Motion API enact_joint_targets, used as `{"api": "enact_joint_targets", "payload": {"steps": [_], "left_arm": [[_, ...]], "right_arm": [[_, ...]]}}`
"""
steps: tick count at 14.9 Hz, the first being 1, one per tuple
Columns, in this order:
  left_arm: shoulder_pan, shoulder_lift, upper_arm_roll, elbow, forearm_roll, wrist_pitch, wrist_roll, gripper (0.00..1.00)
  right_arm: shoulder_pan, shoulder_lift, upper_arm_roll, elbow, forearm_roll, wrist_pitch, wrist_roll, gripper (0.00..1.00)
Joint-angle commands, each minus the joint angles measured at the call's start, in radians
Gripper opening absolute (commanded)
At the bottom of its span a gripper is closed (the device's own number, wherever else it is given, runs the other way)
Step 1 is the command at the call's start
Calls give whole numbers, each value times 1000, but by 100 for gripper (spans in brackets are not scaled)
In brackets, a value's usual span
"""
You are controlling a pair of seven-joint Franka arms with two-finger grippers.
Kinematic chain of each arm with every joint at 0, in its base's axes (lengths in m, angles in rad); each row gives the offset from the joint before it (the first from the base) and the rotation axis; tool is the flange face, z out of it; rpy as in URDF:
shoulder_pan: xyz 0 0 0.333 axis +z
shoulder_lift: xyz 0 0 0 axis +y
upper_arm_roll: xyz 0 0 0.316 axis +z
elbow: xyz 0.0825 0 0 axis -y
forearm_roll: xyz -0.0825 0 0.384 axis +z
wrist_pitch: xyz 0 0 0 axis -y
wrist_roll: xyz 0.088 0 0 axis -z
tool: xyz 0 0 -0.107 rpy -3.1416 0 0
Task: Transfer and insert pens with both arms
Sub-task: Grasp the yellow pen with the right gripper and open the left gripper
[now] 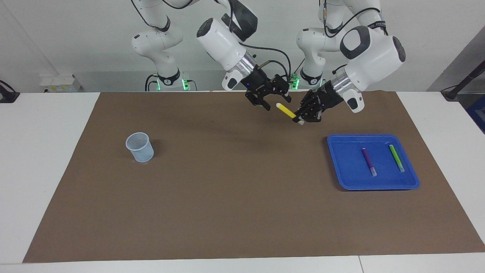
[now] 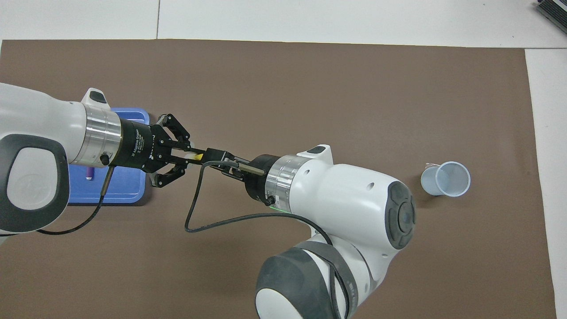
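My left gripper (image 1: 303, 115) is shut on the yellow pen (image 1: 287, 111) near its whitish lower end and holds it tilted in the air over the mat, between the blue tray and the robots. My right gripper (image 1: 276, 102) is open, its fingers on either side of the pen's upper tip. In the overhead view the two grippers meet tip to tip, the left gripper (image 2: 188, 156) and the right gripper (image 2: 208, 158), with a bit of the yellow pen (image 2: 197, 156) between them. The purple pen (image 1: 368, 161) and the green pen (image 1: 396, 158) lie in the tray.
The blue tray (image 1: 373, 184) lies toward the left arm's end of the brown mat (image 1: 235, 212); in the overhead view the left arm covers most of the tray (image 2: 126, 195). A pale blue mesh cup (image 1: 140, 147) stands upright toward the right arm's end, also seen in the overhead view (image 2: 445, 178).
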Motion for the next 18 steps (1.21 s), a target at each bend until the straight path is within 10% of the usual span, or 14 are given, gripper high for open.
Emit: {"api": "enact_joint_targets", "payload": {"steps": [1,15,18], "left_arm": [[-16,-43,9,-45,-16,27,-16,0],[-16,-52,9,-48,-16,26,-29,0],[-16,-54,9,-47,-16,27,-38,0]], "right_arm": [[-13,32,5,46,18,-4,3,66],[-22,47,5,46,19,10,-4,1],[-22,47,5,46,21,8,0,0]]}}
